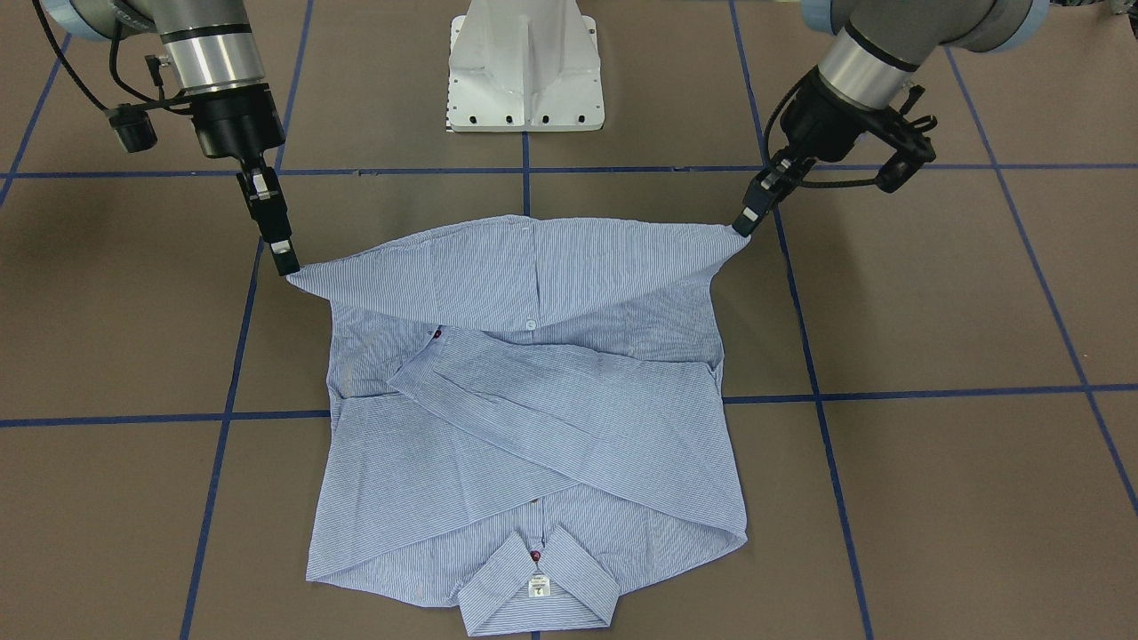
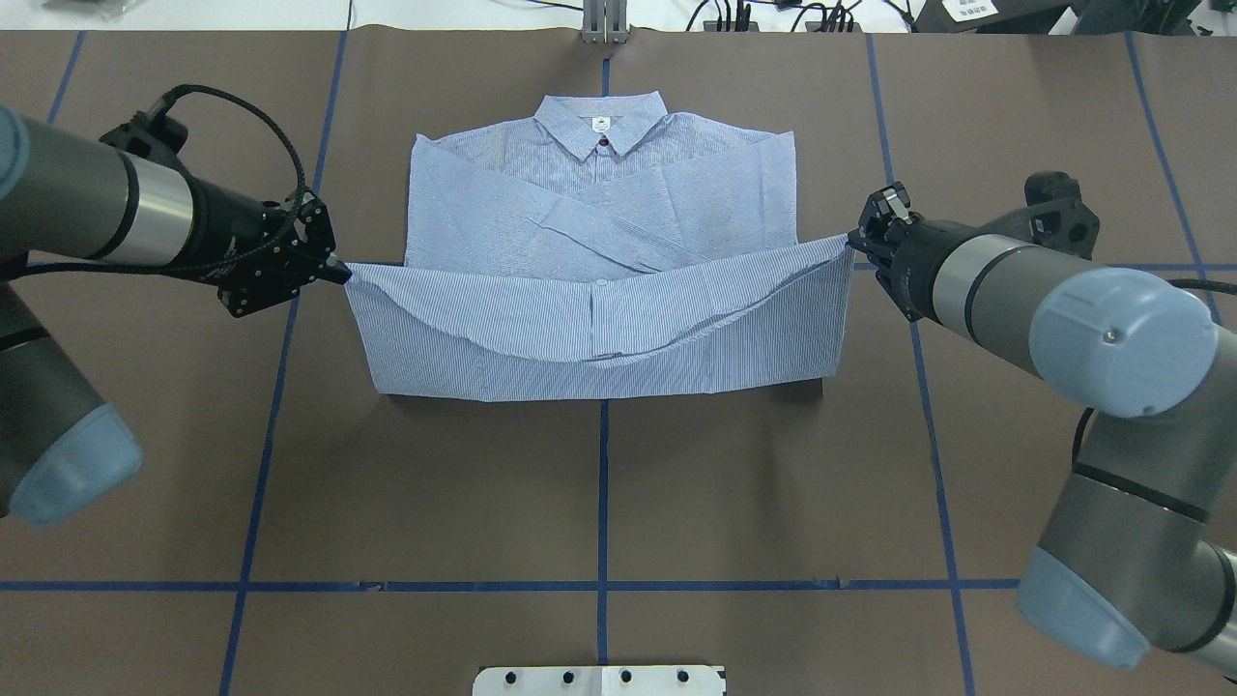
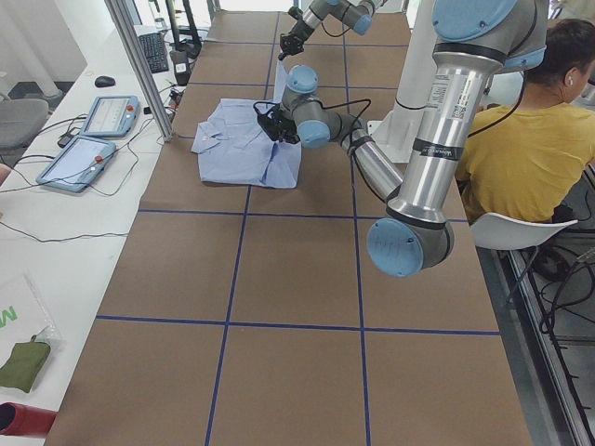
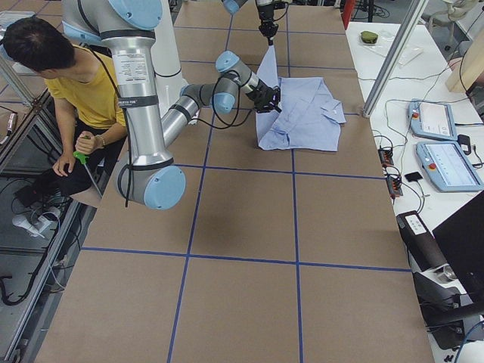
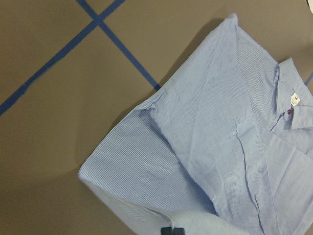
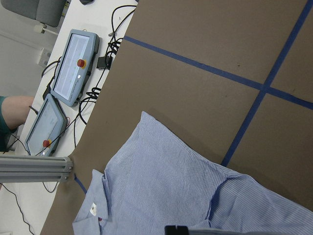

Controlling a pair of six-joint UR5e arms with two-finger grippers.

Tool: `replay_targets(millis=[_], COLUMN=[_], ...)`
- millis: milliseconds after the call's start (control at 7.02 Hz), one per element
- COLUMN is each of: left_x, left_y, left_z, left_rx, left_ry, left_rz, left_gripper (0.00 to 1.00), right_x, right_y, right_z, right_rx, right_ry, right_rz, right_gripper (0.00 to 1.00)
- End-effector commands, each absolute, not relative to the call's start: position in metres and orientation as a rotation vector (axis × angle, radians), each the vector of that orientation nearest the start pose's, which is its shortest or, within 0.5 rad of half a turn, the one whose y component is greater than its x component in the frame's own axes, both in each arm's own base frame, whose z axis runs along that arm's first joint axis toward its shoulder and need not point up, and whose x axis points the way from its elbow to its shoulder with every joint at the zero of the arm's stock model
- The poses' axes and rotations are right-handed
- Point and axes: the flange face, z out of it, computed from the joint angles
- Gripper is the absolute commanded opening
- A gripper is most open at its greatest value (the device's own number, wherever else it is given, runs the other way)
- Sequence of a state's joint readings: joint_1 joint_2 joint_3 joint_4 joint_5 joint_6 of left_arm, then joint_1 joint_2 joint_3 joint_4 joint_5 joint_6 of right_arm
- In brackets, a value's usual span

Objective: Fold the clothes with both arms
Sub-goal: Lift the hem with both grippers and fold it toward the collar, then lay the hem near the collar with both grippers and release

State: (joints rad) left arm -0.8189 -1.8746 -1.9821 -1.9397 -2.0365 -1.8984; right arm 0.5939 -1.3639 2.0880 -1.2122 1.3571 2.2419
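Left gripper point(image 2: 340, 272) and right gripper point(image 2: 854, 243) are pinching the shirt point(image 2: 599, 198) at opposite hem point(image 2: 483, 288) corners, stretched left-right, collar point(image 2: 601, 124) lying toward upper centre.

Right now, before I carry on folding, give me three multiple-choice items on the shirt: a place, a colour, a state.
1. Where is the shirt's collar?
A) at the end far from the base
B) beside the base
C) off the table
2. What colour is the button at the collar?
A) white
B) red
C) black
3. How is the hem?
A) flat on the table
B) rolled up
C) held up by the left fingers and right fingers

1 A: it lies opposite the base.
2 B: it shows red.
3 C: both corners are pinched and raised.
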Motion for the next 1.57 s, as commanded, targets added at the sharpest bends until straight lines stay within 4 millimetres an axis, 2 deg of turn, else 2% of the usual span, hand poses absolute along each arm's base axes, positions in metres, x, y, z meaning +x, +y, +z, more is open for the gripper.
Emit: replay_targets(millis=[0, 143, 285, 428, 713, 855, 998, 1283, 1425], left_x=[0.329, 0.347, 0.359, 0.366, 0.379, 0.382, 0.389, 0.402, 0.407], left_y=[-0.52, -0.546, -0.563, -0.579, -0.621, -0.633, -0.642, -0.661, -0.669], left_z=[0.282, 0.287, 0.312, 0.332, 0.329, 0.337, 0.349, 0.357, 0.358], left_rx=[-0.092, -0.065, -0.046, -0.018, 0.0, 0.045, 0.053, 0.077, 0.088], left_ry=[1.102, 1.114, 1.118, 1.139, 1.134, 1.136, 1.141, 1.131, 1.123], left_rz=[-0.739, -0.744, -0.751, -0.755, -0.782, -0.804, -0.806, -0.823, -0.828], left_gripper=[0.0, 0.0, 0.0, 0.0, 0.0, 0.0, 0.0, 0.0, 0.0], right_x=[-0.361, -0.36, -0.368, -0.38, -0.405, -0.41, -0.41, -0.428, -0.436], right_y=[-0.467, -0.496, -0.523, -0.541, -0.569, -0.579, -0.587, -0.607, -0.613], right_z=[0.288, 0.289, 0.292, 0.305, 0.312, 0.322, 0.322, 0.33, 0.349], right_rx=[0.201, 0.192, 0.213, 0.217, 0.218, 0.216, 0.206, 0.201, 0.201], right_ry=[-1.1, -1.082, -1.05, -1.007, -0.96, -0.934, -0.926, -0.915, -0.922], right_rz=[1.226, 1.228, 1.215, 1.223, 1.227, 1.235, 1.237, 1.236, 1.23], right_gripper=[0.0, 0.0, 0.0, 0.0, 0.0, 0.0, 0.0, 0.0, 0.0])
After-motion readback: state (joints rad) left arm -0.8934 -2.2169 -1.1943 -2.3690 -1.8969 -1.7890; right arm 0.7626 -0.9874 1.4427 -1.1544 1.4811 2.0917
